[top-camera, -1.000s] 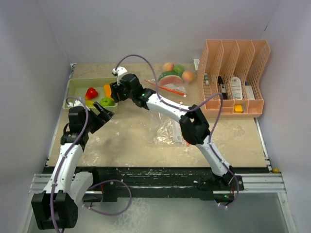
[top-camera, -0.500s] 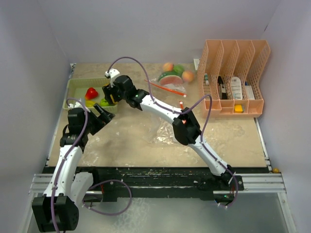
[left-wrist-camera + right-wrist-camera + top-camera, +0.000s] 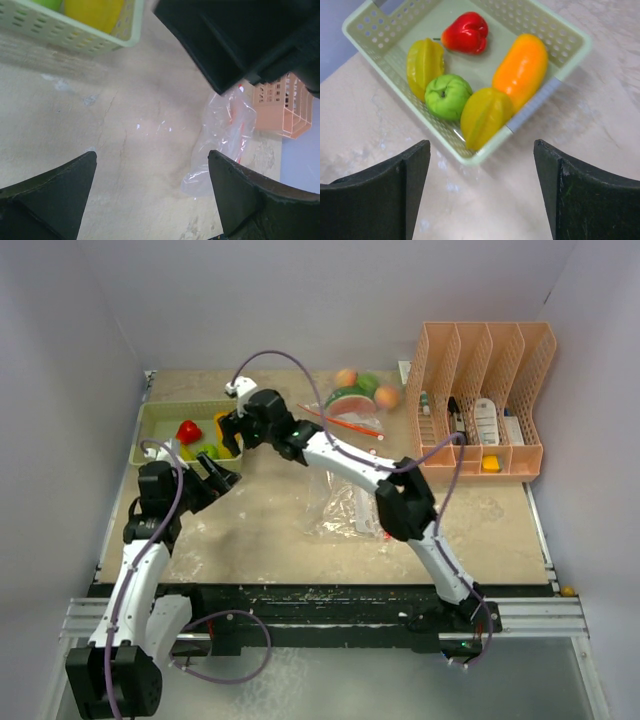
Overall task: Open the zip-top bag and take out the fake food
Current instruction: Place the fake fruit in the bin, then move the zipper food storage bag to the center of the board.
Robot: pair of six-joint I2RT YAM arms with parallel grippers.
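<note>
Right end effector (image 3: pixel 481 146) hovers spread above fake food (image 3: pixel 447 96).

No readable text, label or number shows anywhere.

A robotics lab test cell is shown. The table (image 3: pixel 270 530) is closed in on three sides by plain pale panels (image 3: pixel 300 300), and an aluminium rail (image 3: pixel 530 617) is fixed along its near edge, where two white-and-black robot arms (image 3: pixel 135 580) are bolted, with purple cables (image 3: pixel 270 354) looped along them. The table's surface is seen to be stained and worn. Staged props are set out on the table: a peach file organiser (image 3: pixel 480 390) at its far right, and a green basket (image 3: pixel 547 22) of glossy fake food (image 3: pixel 447 95) at its far left.
</note>
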